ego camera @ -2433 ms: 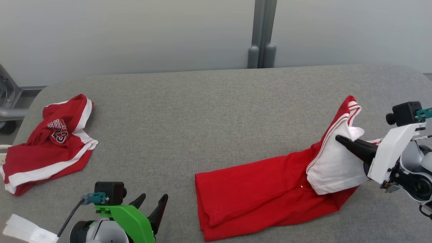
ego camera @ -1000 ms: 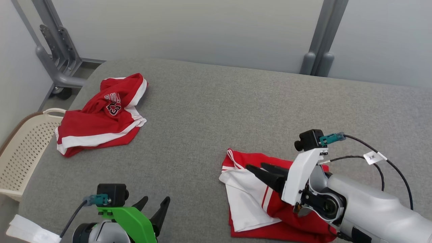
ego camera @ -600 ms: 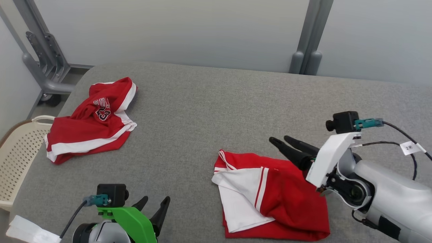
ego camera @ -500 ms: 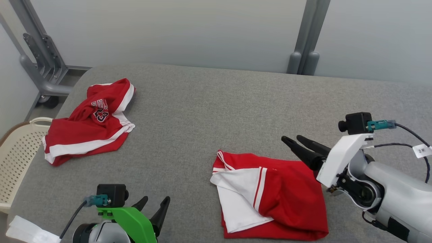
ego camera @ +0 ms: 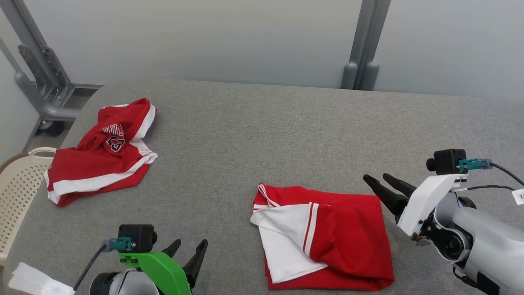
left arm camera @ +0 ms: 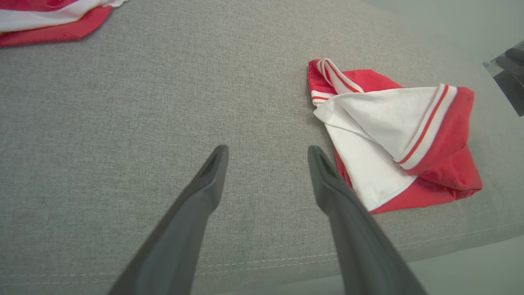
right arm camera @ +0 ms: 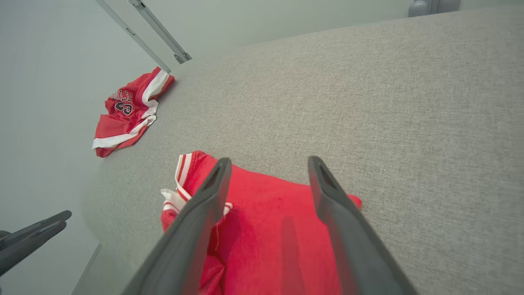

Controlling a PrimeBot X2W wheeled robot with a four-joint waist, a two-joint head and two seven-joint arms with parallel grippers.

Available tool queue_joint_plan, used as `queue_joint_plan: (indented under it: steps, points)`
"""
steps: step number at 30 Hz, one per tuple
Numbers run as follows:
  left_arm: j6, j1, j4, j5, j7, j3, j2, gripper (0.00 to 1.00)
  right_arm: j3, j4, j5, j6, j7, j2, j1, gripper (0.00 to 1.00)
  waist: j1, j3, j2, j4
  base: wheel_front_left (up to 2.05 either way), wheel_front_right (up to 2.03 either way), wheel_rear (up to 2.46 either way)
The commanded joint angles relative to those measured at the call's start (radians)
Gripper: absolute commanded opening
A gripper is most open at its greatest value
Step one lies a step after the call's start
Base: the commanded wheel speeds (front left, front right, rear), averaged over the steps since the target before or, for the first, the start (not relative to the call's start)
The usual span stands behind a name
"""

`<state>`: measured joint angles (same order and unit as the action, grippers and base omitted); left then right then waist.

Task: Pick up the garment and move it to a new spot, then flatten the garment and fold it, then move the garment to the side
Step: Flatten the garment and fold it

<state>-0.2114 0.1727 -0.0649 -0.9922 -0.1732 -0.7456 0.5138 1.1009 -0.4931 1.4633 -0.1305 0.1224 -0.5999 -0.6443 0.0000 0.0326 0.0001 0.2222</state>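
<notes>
The garment [ego camera: 348, 241], red with a white panel folded across its left half, lies as a compact rectangle near the front edge of the grey table [ego camera: 245, 143]. My right gripper [ego camera: 374, 176] hovers open just off its far right corner, touching nothing. From the right wrist, the red cloth [right arm camera: 266, 221] lies under and between the spread fingers of the right gripper [right arm camera: 268, 160]. My left gripper [ego camera: 190, 242] stands open at the lower left, well apart from the cloth. In the left wrist view the left gripper [left arm camera: 266, 149] points at bare table, the garment [left arm camera: 393, 131] to its right.
A second red and white garment [ego camera: 102, 159] with a number print lies crumpled at the table's far left. A cream perforated basket [ego camera: 16, 192] stands beside the left edge. White paper [ego camera: 28, 280] lies at the front left corner. Grey posts [ego camera: 360, 61] rise behind the table.
My right gripper carried the garment's white end over the red part, let go and drew back to the right. The head camera has turned, shifting the whole picture. The left gripper stayed put.
</notes>
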Motion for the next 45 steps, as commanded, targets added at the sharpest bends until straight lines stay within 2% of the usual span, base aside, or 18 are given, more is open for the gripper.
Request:
queue_joint_plan:
  steps: [1,2,7,14,15,26,39,45]
  points:
    - [0.000,-0.012,0.003,0.002,0.004,-0.001,-0.001,1.00,0.001,-0.010,-0.013,0.000,-0.003,0.004,0.007,0.37,0.0000,0.000,-0.0001,0.000,0.00,0.00,0.00]
    - [0.000,-0.010,0.004,0.003,0.003,-0.001,-0.001,1.00,0.005,-0.022,-0.024,0.000,-0.006,0.004,0.005,0.00,0.0000,0.000,-0.0001,0.001,0.00,0.00,0.00]
    - [0.005,-0.003,0.003,0.005,0.009,-0.002,-0.007,1.00,0.046,-0.107,-0.101,0.000,-0.028,0.034,0.007,0.00,0.0000,-0.003,-0.0001,0.007,0.00,0.00,0.00]
    - [0.006,-0.002,0.001,0.005,0.017,-0.003,-0.012,1.00,0.078,-0.191,-0.143,0.000,-0.096,0.120,0.003,0.00,0.0000,-0.007,-0.0001,0.023,0.00,0.00,0.00]
    - [0.005,0.001,0.001,0.006,0.019,-0.003,-0.014,1.00,0.085,-0.197,-0.132,-0.001,-0.127,0.149,0.012,0.00,0.0000,-0.007,-0.0001,0.030,0.00,0.00,0.00]
    - [0.031,0.018,0.011,0.033,0.077,-0.003,-0.024,1.00,0.103,-0.188,-0.130,0.000,-0.143,0.249,0.046,0.00,0.0000,-0.007,-0.0001,0.067,0.00,0.00,0.00]
    - [0.013,-0.012,0.010,0.040,0.174,0.033,-0.041,1.00,0.138,-0.157,-0.120,0.000,-0.176,0.371,0.093,0.00,0.0000,0.000,-0.0001,0.093,0.00,0.00,0.00]
    - [0.016,-0.001,0.008,0.057,0.211,0.039,-0.045,1.00,0.129,-0.104,-0.103,0.000,-0.155,0.363,0.083,0.00,0.0000,-0.001,-0.0001,0.095,0.00,0.00,0.00]
